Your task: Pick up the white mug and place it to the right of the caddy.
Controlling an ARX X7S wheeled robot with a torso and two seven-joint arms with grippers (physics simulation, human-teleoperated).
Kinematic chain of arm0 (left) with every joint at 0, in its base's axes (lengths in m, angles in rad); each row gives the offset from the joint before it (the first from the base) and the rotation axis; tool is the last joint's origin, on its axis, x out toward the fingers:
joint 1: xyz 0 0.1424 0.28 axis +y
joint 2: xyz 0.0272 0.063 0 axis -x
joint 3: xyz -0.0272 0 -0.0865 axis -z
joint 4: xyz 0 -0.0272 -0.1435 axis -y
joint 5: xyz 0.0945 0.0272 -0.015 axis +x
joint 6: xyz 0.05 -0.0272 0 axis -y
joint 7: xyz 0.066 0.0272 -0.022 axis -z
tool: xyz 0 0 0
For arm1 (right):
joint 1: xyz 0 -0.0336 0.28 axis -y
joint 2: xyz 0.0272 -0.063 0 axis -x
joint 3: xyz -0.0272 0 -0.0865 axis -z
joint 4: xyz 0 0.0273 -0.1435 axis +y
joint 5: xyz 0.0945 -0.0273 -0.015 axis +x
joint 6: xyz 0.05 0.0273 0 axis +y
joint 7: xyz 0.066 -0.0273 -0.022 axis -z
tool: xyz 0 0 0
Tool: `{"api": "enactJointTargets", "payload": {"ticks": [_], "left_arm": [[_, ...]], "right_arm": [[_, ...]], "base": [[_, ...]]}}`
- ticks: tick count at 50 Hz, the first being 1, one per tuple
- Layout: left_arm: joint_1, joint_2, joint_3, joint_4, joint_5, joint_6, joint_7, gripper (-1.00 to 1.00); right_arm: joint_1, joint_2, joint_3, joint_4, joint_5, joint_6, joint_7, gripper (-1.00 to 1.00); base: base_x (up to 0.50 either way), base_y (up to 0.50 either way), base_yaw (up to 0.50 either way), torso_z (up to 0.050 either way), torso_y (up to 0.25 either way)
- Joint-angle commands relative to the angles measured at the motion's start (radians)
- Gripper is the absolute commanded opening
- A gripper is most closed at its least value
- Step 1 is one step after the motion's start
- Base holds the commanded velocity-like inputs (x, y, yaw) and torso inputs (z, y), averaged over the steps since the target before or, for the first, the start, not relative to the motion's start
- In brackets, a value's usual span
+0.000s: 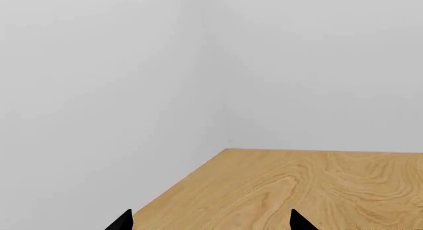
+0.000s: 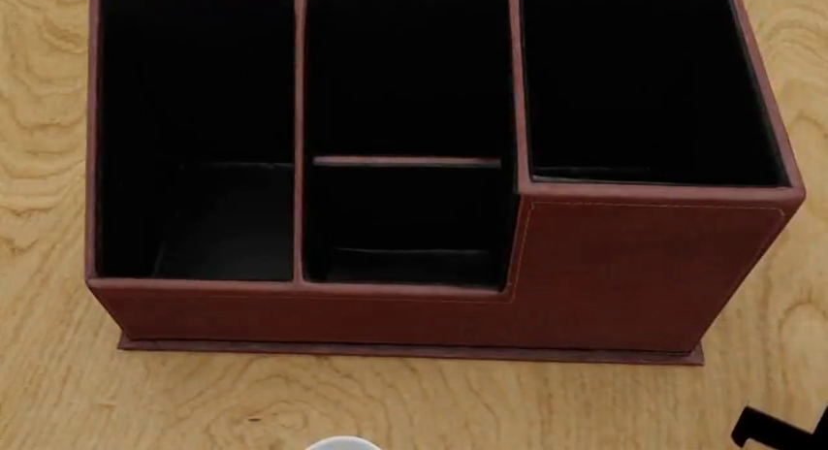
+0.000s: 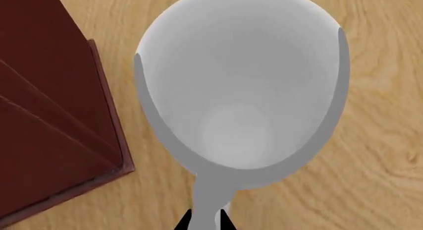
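Showing white mug (image 3: 241, 91) empty inside — beside caddy (image 3: 46, 106).

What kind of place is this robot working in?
Probably a simulated desk or office set-up: a light wooden tabletop in the corner of plain pale walls, bearing a brown leather-look caddy with black compartments and a white mug beside it.

Head camera looks steeply down, close over the reddish-brown leather-look compartmented caddy (image 2: 428, 305) on the light wooden table (image 2: 52, 392). Right wrist camera sits right above the open glossy white mug (image 3: 241, 86), facing down; caddy corner and table shared with head view. Left wrist camera faces across the table's corner toward pale grey walls (image 1: 99, 91).
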Motion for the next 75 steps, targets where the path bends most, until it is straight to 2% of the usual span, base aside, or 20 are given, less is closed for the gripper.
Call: {"api": "enactJointTargets", "payload": {"ticks": [1, 75], "left_arm": [[0.005, -0.002, 0.005, -0.003, -0.004, 0.002, -0.008, 1.0], [0.039, -0.02, 0.008, -0.002, -0.038, 0.004, -0.046, 1.0]], "right_arm": [[0.037, -0.01, 0.006, 0.012, -0.022, -0.006, -0.008, -1.0], [-0.007, -0.177, -0.003, 0.139, -0.033, 0.005, -0.062, -1.0]], "base": [[0.0, 0.0, 0.0, 0.0, 0.0], [0.0, 0.0, 0.0, 0.0, 0.0]]}}
